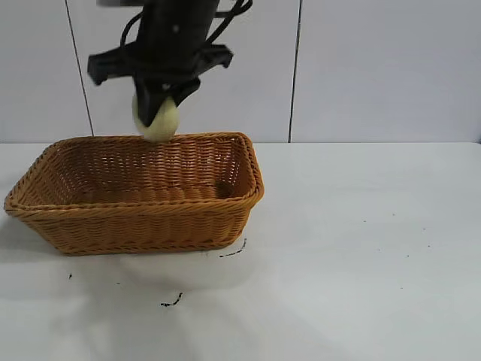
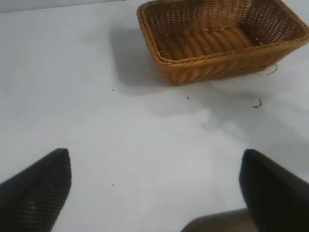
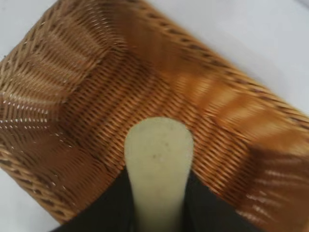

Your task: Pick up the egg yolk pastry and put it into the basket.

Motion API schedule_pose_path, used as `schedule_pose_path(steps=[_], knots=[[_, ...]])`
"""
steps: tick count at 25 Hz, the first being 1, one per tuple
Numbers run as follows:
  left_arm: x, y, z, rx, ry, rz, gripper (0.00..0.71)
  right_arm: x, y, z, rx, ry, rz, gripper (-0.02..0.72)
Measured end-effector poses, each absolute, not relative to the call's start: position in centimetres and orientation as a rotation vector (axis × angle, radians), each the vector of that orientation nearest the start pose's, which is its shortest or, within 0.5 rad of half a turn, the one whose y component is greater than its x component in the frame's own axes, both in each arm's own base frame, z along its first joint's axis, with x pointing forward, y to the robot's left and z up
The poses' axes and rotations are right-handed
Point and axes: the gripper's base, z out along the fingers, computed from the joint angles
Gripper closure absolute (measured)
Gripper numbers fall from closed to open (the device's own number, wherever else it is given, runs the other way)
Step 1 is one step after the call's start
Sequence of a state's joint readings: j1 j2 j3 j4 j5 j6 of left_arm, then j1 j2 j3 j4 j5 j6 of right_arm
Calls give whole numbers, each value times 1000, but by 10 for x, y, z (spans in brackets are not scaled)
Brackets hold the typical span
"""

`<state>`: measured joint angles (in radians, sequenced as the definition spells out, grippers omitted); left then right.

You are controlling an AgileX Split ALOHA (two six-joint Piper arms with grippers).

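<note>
Pastry: small pale yellow-cream round egg yolk pastry (image 1: 158,119), upper left of frame, above orange-brown woven wicker basket (image 1: 225,229).
Right gripper (image 1: 158,101): fingers clamped on pastry.
Left gripper (image 2: 154,186): fingers apart over white bench (image 2: 72,96).

Count's easy here: one orange-brown woven wicker basket (image 1: 135,195), one small pale yellow-cream round pastry (image 1: 159,120), two black robot pincers, one white bench (image 1: 361,248).

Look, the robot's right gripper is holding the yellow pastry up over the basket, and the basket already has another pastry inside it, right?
Not quite. The right gripper does hold the egg yolk pastry above the basket, but the basket is empty: the right wrist view shows only bare wicker beneath the pastry.
</note>
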<state>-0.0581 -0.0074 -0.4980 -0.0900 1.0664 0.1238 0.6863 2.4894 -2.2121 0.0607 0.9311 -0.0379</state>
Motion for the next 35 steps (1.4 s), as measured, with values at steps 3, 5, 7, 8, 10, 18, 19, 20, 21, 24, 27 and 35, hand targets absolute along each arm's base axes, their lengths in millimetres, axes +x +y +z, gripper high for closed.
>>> schedule_pose_path(steps=[3,5,7,8,10,18,19,20,21,24,27,35], knots=[[-7,-7,276,190,2033,-67,15,414,345,149,-934,2565,268,449],[-7,-7,276,190,2033,-67,15,416,346,154,-926,2546,276,329],[-7,-7,276,190,2033,-67,15,417,347,162,-921,2530,282,189],[-7,-7,276,190,2033,-67,15,418,347,167,-921,2526,284,147],[-7,-7,276,190,2033,-67,15,418,347,179,-928,2524,276,97],[-7,-7,276,190,2033,-67,15,444,299,236,-825,2515,178,77],[-7,-7,276,190,2033,-67,15,453,284,238,-783,2531,162,76],[-7,-7,276,190,2033,-67,15,463,266,238,-737,2550,145,74],[-7,-7,276,190,2033,-67,15,472,247,237,-689,2574,125,73],[-7,-7,276,190,2033,-67,15,496,188,236,-541,2631,75,70],[-7,-7,276,190,2033,-67,15,515,129,236,-388,2657,35,70],[-7,-7,276,190,2033,-67,15,530,16,237,-99,2685,-26,70]])
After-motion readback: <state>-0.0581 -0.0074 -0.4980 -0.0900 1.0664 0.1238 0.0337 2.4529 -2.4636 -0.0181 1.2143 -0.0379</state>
